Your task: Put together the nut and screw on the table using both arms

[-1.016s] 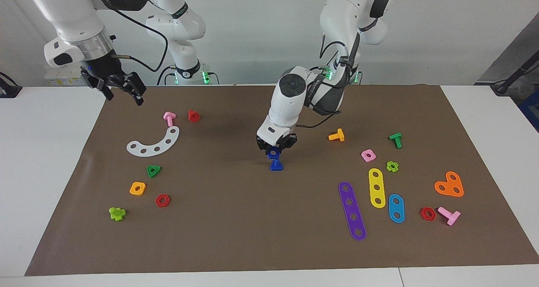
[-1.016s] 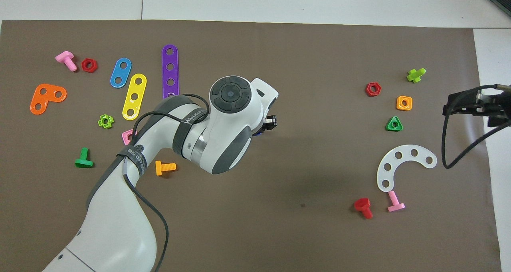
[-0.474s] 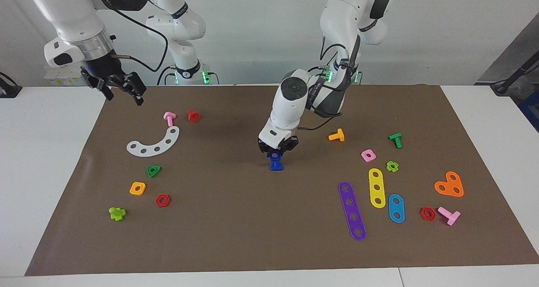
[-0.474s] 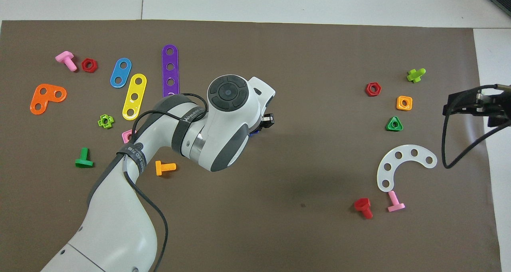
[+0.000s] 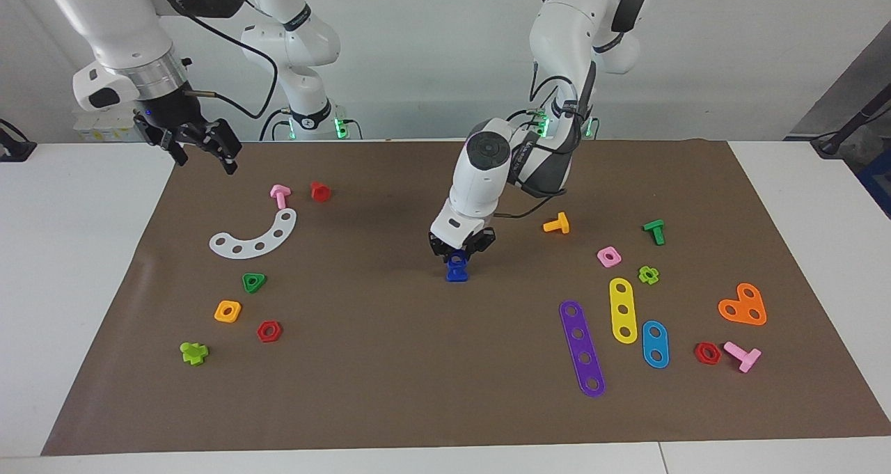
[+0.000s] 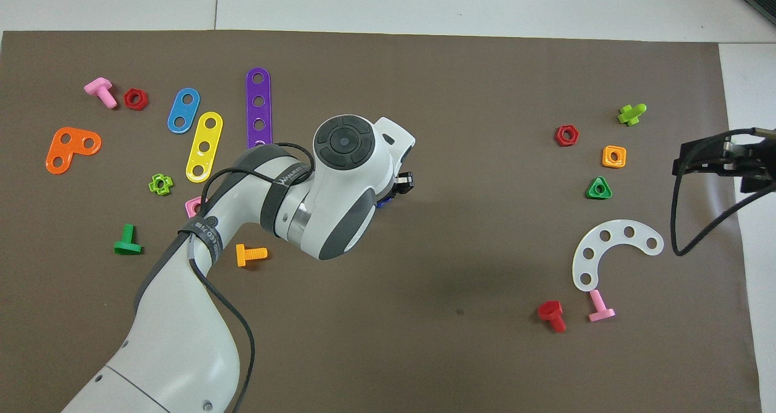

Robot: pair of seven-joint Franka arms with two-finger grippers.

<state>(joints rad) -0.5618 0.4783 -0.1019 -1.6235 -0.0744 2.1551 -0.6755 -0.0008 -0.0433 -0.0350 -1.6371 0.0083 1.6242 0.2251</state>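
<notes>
The dark blue screw (image 5: 456,275) stands on its triangular head in the middle of the brown mat (image 5: 390,369), shaft up. My left gripper (image 5: 459,251) is directly over it, shut on the dark blue nut (image 5: 456,257), which sits low on the shaft's top. In the overhead view the left arm's wrist hides both parts except a sliver of blue (image 6: 382,203), and one of the fingers (image 6: 404,184) sticks out. My right gripper (image 5: 203,151) waits, open and empty, raised over the mat's corner at the right arm's end.
At the right arm's end lie a white curved strip (image 5: 256,236), a pink screw (image 5: 280,195), a red screw (image 5: 319,191), a green triangular nut (image 5: 254,282) and an orange square nut (image 5: 227,311). Toward the left arm's end lie an orange screw (image 5: 557,223), a pink nut (image 5: 608,256) and coloured strips (image 5: 582,347).
My left gripper has come down with the nut, closing the gap to the screw's shaft. The right arm has not moved.
</notes>
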